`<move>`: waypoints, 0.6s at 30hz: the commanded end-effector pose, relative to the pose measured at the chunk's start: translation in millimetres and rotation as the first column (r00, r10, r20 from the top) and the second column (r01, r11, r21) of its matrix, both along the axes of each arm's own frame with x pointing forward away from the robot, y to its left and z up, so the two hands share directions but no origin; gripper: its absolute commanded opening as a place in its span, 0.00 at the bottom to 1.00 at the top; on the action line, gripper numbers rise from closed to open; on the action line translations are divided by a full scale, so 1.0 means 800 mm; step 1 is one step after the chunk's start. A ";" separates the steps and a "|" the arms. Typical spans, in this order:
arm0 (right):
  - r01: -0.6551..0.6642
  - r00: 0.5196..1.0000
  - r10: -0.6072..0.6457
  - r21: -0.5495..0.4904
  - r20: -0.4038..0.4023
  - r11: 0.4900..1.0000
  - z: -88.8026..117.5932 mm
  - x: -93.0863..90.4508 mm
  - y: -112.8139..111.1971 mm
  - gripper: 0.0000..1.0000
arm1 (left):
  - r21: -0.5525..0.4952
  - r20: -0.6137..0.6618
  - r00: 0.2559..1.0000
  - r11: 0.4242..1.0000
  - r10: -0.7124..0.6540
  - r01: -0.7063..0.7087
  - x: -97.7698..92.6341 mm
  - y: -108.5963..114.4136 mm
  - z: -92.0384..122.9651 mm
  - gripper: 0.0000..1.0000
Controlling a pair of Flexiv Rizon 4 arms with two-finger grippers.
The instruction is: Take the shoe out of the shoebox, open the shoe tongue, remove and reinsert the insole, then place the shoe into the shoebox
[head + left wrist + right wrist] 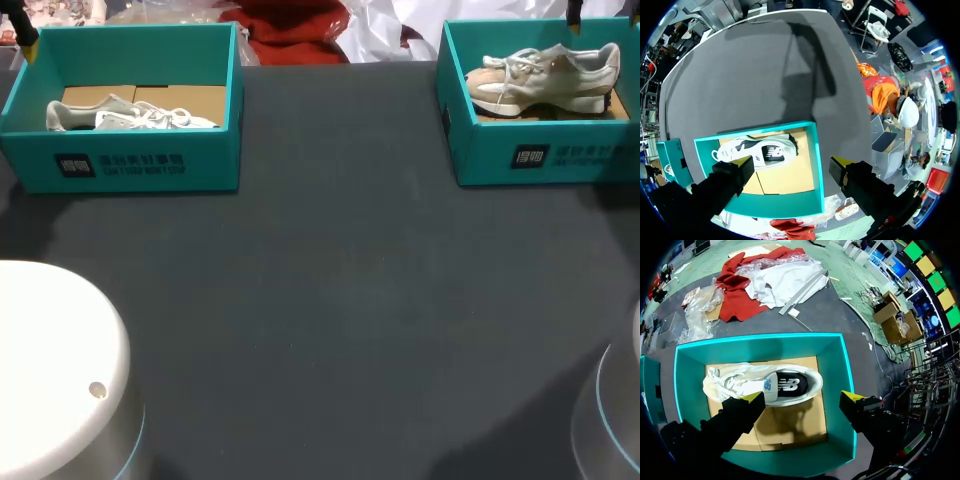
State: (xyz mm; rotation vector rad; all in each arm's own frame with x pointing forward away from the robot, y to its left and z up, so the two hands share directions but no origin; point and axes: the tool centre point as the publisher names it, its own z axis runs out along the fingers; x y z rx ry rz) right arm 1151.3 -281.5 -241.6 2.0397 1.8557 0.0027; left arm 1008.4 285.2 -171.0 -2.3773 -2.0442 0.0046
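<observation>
Two teal shoeboxes stand on the dark table (330,300), well apart at its far corners; each holds one pale shoe, two shoes in all. The left shoebox (130,165) has the left shoe (130,117) lying low on its brown cardboard floor; the right shoebox (560,155) has the right shoe (545,78) upright on its sole, toe toward the table's middle. Two grippers hang above, one over each box. The left gripper (791,165) has its two yellow-tipped fingers spread wide and gripping nothing, with the shoe below it; the right gripper (804,397) is likewise spread wide over its shoe, touching nothing.
</observation>
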 end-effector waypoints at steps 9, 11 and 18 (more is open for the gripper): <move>0.093 0.995 -0.092 0.020 -0.036 0.995 -0.035 0.007 -0.031 1.00 | 0.002 0.000 1.000 1.000 -0.002 0.002 0.000 0.001 0.000 1.00; 0.100 0.994 -0.099 0.020 -0.044 0.995 -0.039 0.008 -0.034 1.00 | 0.002 0.000 1.000 1.000 -0.002 0.002 0.000 0.001 0.000 1.00; 0.114 0.992 -0.111 0.033 -0.065 0.993 -0.055 0.011 -0.042 0.89 | 0.002 0.000 1.000 1.000 -0.002 0.002 0.000 0.001 0.000 1.00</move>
